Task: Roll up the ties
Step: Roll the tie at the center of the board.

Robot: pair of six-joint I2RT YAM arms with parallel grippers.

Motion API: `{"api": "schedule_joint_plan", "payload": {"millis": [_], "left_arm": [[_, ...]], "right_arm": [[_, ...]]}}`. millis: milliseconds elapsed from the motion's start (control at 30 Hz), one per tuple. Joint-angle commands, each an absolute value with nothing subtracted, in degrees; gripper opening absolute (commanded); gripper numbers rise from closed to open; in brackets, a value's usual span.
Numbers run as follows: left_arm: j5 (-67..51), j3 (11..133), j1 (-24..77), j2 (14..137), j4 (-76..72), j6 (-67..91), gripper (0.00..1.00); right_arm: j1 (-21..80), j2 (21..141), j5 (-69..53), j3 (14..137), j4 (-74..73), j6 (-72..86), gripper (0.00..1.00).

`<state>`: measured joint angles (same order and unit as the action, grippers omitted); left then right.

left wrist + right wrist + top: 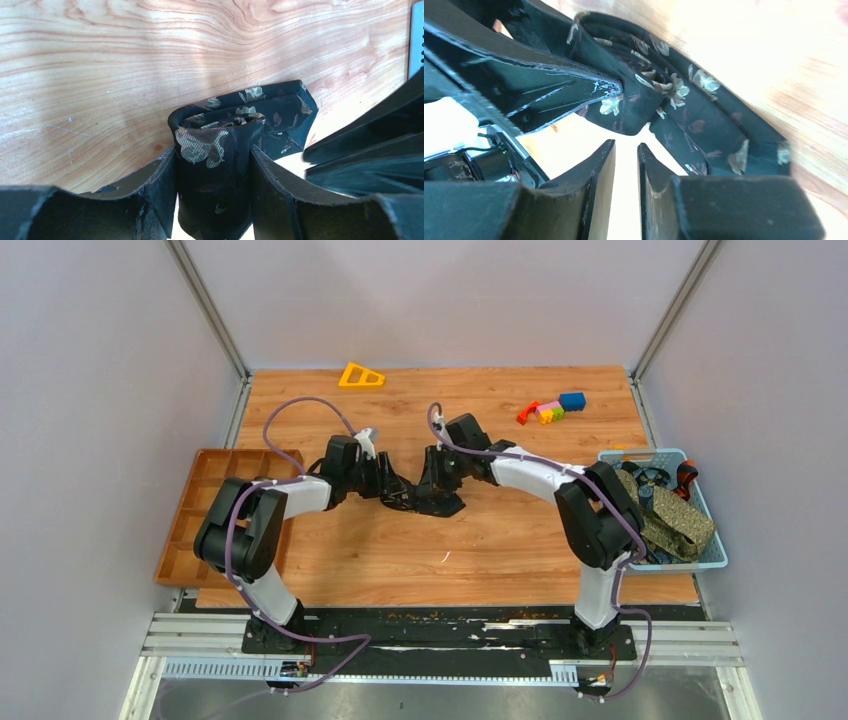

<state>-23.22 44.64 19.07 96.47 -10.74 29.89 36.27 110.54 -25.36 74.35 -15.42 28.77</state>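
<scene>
Gripping the rolled black tie, left claw, lower roll hidden, right claw nearly closed, empty.

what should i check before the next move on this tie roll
1. Left gripper clamps the rolled black tie: ok.
2. Coil tight: not ok, its top gapes open.
3. Tail end flat on the table: ok.
4. Right gripper holding anything: not ok, nearly closed on nothing beside the roll.
5. Clearance between the two grippers: not ok, crowded.
6. Olive tie waiting in the blue basket: ok.
</scene>
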Motion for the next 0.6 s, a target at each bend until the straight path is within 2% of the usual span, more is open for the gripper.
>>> {"api": "schedule_joint_plan", "payload": {"millis": [0, 333, 567], "left_arm": [[-25.74, 45.45, 19.07, 97.55, -8.65, 28.3, 0.55], [-29.19, 44.32, 19.84, 96.55, -1.48, 23.77, 0.53], [-24.06, 45.1, 22.07, 92.84, 5.75, 21.91, 0.53]], "right_arm": [[34.03, 104.59, -22.79, 72.88, -14.45, 26.69, 0.24], [32.12, 103.08, -23.32, 68.81, -13.78, 27.02, 0.24], [32.2, 104.77, -22.77, 66.79, -12.76, 27.9, 0.23]]}}
